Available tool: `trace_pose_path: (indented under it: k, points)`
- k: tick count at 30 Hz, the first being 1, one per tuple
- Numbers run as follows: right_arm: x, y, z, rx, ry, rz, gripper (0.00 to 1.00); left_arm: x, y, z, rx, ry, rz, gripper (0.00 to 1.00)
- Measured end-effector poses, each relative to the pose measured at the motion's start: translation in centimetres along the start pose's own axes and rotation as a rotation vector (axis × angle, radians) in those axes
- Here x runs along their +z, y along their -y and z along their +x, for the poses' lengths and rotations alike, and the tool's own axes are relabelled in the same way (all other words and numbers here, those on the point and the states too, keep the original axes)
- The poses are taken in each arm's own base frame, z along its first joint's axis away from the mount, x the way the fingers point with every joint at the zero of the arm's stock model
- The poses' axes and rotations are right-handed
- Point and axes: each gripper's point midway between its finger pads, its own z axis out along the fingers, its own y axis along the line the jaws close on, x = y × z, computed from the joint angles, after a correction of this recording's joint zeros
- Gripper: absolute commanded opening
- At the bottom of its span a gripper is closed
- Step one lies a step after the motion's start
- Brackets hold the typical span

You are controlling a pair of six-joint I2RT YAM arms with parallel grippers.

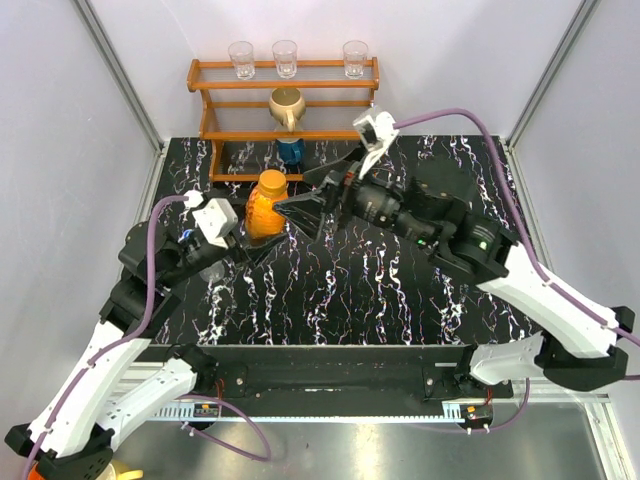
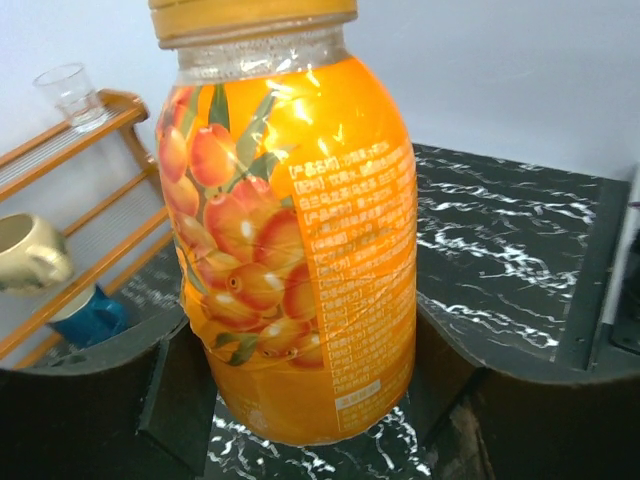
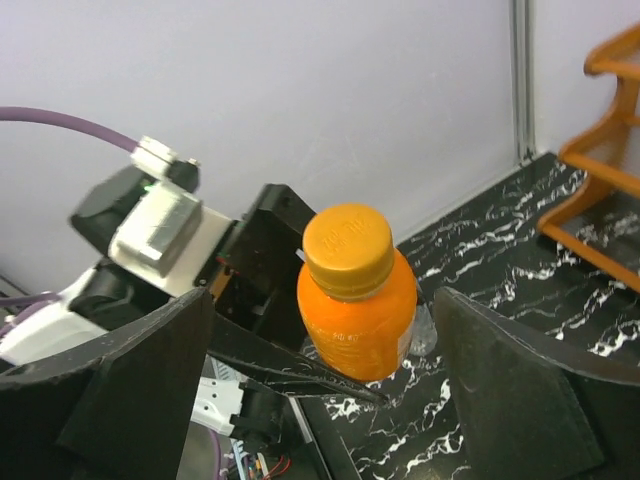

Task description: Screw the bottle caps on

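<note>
One orange cap, round, seated atop orange bottle, left jaws clamping bottle, right jaws spread wide

Orange cap cut off by top edge; bottle label print unreadable.

Lab: white-panelled booth around bolted robot arms.

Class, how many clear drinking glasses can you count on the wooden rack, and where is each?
3. All stand on the wooden rack, top shelf: left glass, middle glass, right glass. None looks hidden.
</note>
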Motion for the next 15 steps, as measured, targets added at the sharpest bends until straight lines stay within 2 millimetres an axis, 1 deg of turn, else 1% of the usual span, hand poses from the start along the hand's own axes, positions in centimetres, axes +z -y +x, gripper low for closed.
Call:
trace_pose_path:
  k: [3, 5, 7, 11, 15]
  points:
    - [-1.9, -1.3, -2.0, -0.02, 0.044, -0.052, 1.0, 0.0, 0.9, -0.5, -0.02, 0.029, 0.048, 0.12]
    - [-3.1, -2.2, -3.2, -0.044, 0.076, -0.091, 1.0, 0.0, 2.0, -0.9, -0.033, 0.053, 0.109, 0.13]
    - [-4.2, -3.0, -3.9, -0.08, 0.097, -0.131, 1.0, -0.1, 3.6, -1.5, -0.056, 0.083, 0.205, 0.14]
    - [-5.8, -5.0, -4.1, -0.173, 0.105, -0.257, 1.0, -0.9, 7.3, -2.8, -0.108, 0.135, 0.43, 0.15]
    - [-6.4, -7.0, -3.3, -0.261, 0.093, -0.399, 1.0, -2.4, 10.5, -3.7, -0.149, 0.152, 0.644, 0.16]
